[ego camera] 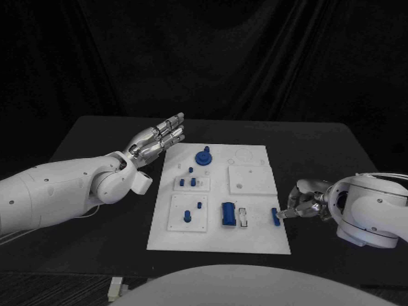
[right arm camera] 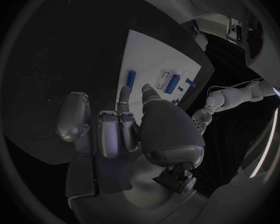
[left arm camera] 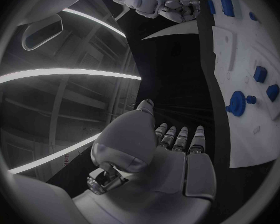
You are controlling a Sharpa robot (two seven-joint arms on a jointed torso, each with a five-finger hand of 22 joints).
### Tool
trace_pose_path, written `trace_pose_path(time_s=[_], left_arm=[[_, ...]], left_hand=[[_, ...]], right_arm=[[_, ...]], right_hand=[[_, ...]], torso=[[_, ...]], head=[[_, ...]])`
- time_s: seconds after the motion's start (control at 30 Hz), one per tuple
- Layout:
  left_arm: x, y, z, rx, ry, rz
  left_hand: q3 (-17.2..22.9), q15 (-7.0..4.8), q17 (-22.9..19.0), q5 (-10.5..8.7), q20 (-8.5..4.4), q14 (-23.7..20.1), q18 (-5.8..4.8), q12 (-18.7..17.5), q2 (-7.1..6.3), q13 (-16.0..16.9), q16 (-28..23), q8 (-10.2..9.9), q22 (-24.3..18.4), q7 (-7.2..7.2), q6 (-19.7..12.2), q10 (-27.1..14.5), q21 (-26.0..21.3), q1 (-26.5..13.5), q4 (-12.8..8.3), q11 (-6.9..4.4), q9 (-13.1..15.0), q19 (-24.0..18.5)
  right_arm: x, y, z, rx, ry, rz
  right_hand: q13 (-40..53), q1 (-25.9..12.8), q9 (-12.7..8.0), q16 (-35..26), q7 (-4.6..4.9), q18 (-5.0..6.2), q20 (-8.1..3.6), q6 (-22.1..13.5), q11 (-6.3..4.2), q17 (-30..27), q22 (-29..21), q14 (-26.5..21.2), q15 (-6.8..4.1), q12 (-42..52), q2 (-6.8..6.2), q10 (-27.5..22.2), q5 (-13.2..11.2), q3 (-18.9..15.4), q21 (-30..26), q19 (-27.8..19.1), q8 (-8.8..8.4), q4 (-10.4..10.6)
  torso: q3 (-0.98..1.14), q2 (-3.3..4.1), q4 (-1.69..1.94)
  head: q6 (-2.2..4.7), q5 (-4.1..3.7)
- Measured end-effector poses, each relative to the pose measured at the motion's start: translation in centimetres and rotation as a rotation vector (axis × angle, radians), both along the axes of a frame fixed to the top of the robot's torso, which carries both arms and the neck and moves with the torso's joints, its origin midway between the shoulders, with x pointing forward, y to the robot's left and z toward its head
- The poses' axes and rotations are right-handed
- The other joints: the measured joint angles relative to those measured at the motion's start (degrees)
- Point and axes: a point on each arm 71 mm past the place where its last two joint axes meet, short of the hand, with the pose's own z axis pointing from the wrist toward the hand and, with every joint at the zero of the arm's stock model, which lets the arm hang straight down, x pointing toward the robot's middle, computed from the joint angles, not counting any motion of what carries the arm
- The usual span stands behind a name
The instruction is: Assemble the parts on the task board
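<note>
The white task board [ego camera: 259, 239] lies mid-table. On it are a blue round knob [ego camera: 204, 157], small blue pegs [ego camera: 193, 182], a long blue block [ego camera: 228, 213] and a short blue piece [ego camera: 276, 217] at its right edge. My right hand [ego camera: 305, 205] hovers just right of that piece. In the right wrist view its thumb and one finger point at the piece [right arm camera: 131, 77] with nothing between them, and the other fingers are curled. My left hand [ego camera: 158, 140] is raised by the board's far left corner, fingers straight and close together, holding nothing. The knob [left arm camera: 236, 103] is beside it.
A pale grey piece [ego camera: 243, 218] lies next to the long block. Raised white square plates [ego camera: 252, 180] sit on the board. The black table [ego camera: 103, 236] has bare room to the left and right of the board. A small white object [ego camera: 116, 288] lies below the table's front edge.
</note>
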Motion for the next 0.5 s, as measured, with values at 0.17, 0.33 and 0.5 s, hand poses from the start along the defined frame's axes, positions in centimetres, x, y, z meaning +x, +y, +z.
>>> trace_pose_path(time_s=[0.17, 0.33, 0.5], left_arm=[[0.0, 0.0, 0.0, 0.000, 0.001, -0.001], [0.0, 0.0, 0.0, 0.000, 0.001, 0.000], [0.0, 0.0, 0.0, 0.000, 0.002, 0.000]], left_hand=[[0.08, 0.00, -0.03, 0.21, 0.00, 0.00, 0.00, 0.00, -0.23, 0.01, 0.00, 0.00, 0.00, 0.00, 0.00, -0.03, 0.00, 0.22, -0.07, 0.15, 0.00, 0.00], [0.07, 0.00, -0.04, 0.21, 0.00, 0.00, 0.00, 0.00, -0.23, 0.01, 0.00, 0.00, 0.00, 0.00, 0.00, -0.03, 0.00, 0.22, -0.07, 0.15, 0.00, 0.00], [0.23, 0.00, -0.04, 0.21, 0.00, 0.00, 0.00, 0.00, -0.23, 0.02, 0.00, 0.00, 0.01, 0.00, 0.00, -0.03, 0.00, 0.22, -0.23, 0.15, 0.00, 0.00]], right_arm=[[-0.1, 0.5, -0.4, -0.007, -0.004, 0.017], [-0.1, 0.8, -0.8, -0.017, -0.008, 0.031], [-0.1, 1.0, -1.4, -0.027, -0.006, 0.038]], right_hand=[[0.00, 0.00, 1.43, 0.00, 0.28, 0.00, 0.00, -2.13, 0.00, 0.00, 0.00, 0.00, 0.00, 0.00, 0.00, 0.00, 2.75, 0.27, -0.28, 0.00, 0.00, -0.27], [-0.01, 0.29, 2.23, 0.00, 0.21, 0.00, 0.00, -2.43, 0.00, 0.00, 0.00, 0.00, 0.00, 0.00, -0.24, 0.00, 5.72, 0.82, -0.57, 0.00, 0.00, -0.82], [-0.01, 1.08, 2.43, 0.00, 0.12, 0.00, 0.00, -2.70, 0.00, 0.00, 0.04, 0.00, 0.00, 0.00, -0.14, 0.00, 6.32, 1.20, -0.83, 0.00, 0.00, -1.20]], torso=[[0.00, -0.01, 0.01], [0.00, -0.01, 0.02], [-0.01, -0.02, 0.02]], head=[[0.00, -0.09], [0.00, -0.09], [0.00, -0.15]])
